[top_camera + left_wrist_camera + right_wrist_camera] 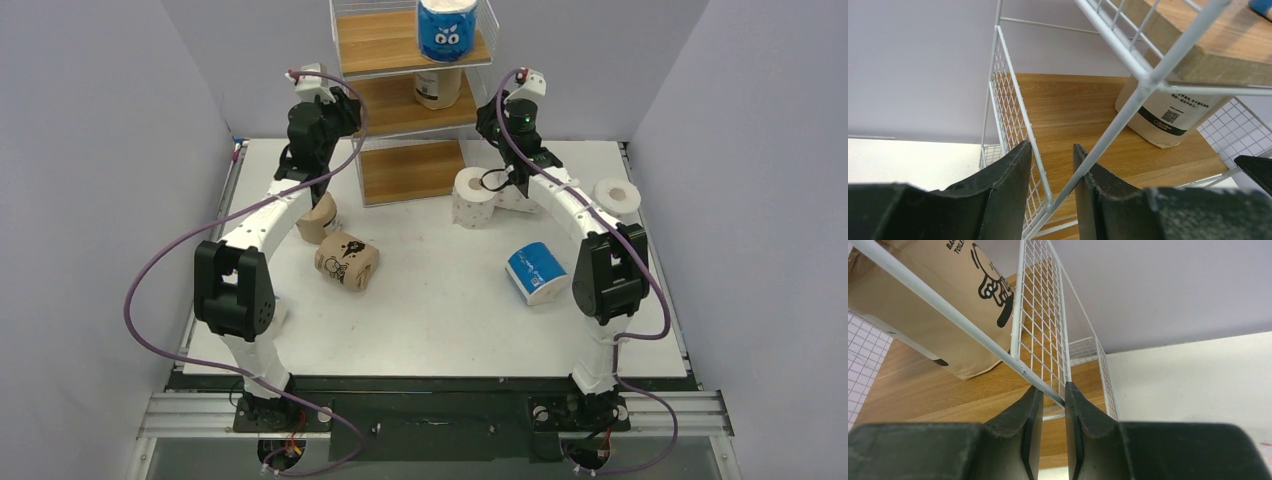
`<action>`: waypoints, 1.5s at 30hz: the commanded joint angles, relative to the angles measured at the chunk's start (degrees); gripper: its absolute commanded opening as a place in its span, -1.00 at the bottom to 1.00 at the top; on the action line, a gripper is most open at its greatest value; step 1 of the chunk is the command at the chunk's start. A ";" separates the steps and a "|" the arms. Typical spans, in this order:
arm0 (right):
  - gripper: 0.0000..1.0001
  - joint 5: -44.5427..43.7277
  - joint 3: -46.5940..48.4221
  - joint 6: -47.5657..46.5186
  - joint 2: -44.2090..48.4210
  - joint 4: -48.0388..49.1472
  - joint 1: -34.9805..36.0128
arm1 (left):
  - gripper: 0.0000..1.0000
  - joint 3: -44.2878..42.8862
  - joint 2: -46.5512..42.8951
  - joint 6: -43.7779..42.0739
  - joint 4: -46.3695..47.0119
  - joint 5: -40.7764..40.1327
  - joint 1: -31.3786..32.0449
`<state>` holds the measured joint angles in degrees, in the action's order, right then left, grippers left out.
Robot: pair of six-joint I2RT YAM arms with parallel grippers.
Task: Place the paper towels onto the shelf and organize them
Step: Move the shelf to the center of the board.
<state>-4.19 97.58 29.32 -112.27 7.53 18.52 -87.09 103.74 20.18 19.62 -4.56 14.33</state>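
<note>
The shelf (pixel 400 110) had light brown, wood-grained boards in a white wire frame. Its top blue roll (pixel 446 28) carried white cartoon eyes, and the banded tan roll (pixel 437 88) below showed a dark stripe (black lettering up close). On the white table (pixel 440 320) were a plain tan roll (pixel 318 218), a printed tan roll (pixel 347 260) with black cartoon figures, faintly speckled white rolls (pixel 474 197) and a blue-and-white roll (pixel 537 272). Purple cables (pixel 140 320) trailed the arms (pixel 270 215), which were black and white.

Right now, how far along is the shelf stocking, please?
Done: blue roll on the shelf's top board, tan roll on the middle. In hand: no roll; left gripper and right gripper straddle frame wires. Remaining: two tan rolls, white rolls, another blue roll on the table.
</note>
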 commanded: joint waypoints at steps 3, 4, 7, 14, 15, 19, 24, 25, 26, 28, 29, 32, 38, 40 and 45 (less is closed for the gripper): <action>-1.00 -3.55 -4.74 1.70 6.99 0.44 1.88 | -0.51 2.41 -5.93 1.62 3.76 -1.70 -2.58; -1.00 -3.72 -5.15 1.59 7.88 0.45 2.18 | -0.57 2.74 -6.28 1.75 3.76 -1.45 -2.61; -1.00 -4.82 -6.98 1.36 9.42 -0.03 3.27 | -0.68 4.62 -8.27 1.96 3.78 -0.71 -2.56; -1.00 -5.62 -12.84 2.24 14.40 0.02 4.69 | -0.86 10.32 -13.17 3.22 3.70 -0.59 -2.59; -1.00 -5.78 -13.46 2.30 15.36 0.03 4.91 | -0.88 10.91 -14.39 3.40 3.69 -0.88 -2.62; -1.00 -6.68 -16.81 2.23 18.09 -0.24 6.12 | -0.90 14.62 -17.73 3.73 3.09 -1.36 -2.60; -1.00 -7.83 -21.98 2.57 21.93 -0.39 7.50 | -0.89 18.57 -22.66 4.06 2.53 -1.35 -2.45; -1.00 -8.02 -23.40 2.58 22.32 -0.21 7.67 | -0.88 19.86 -23.21 3.85 2.75 -1.39 -2.46; -1.00 -8.18 -24.01 2.65 23.12 -0.13 8.02 | -0.88 20.43 -24.13 3.83 2.92 -1.48 -2.42; -1.00 -8.65 -25.56 2.84 24.11 -0.27 8.46 | -0.88 21.42 -25.38 3.81 1.98 -1.70 -2.42; -1.00 -8.74 -26.49 2.93 24.42 -0.31 8.66 | -0.88 21.94 -25.67 3.79 1.77 -1.69 -2.41; -1.00 -8.97 -27.50 3.40 25.94 -0.43 8.89 | -0.84 23.14 -27.42 4.14 1.45 -1.87 -2.38; -1.00 -9.30 -26.12 3.41 27.78 -2.82 9.02 | -0.18 24.15 -29.98 4.45 0.47 -2.97 -2.36; -0.87 -9.56 -25.76 3.26 28.91 -3.73 8.99 | 0.05 24.06 -31.03 4.27 0.19 -3.37 -2.37; -0.08 -8.97 -24.10 2.94 31.36 -7.97 8.74 | 0.48 23.87 -34.78 4.07 -2.46 -4.08 -2.37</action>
<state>-10.35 71.02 31.29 -86.43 3.05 28.32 -62.13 73.14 23.55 17.32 -7.27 12.27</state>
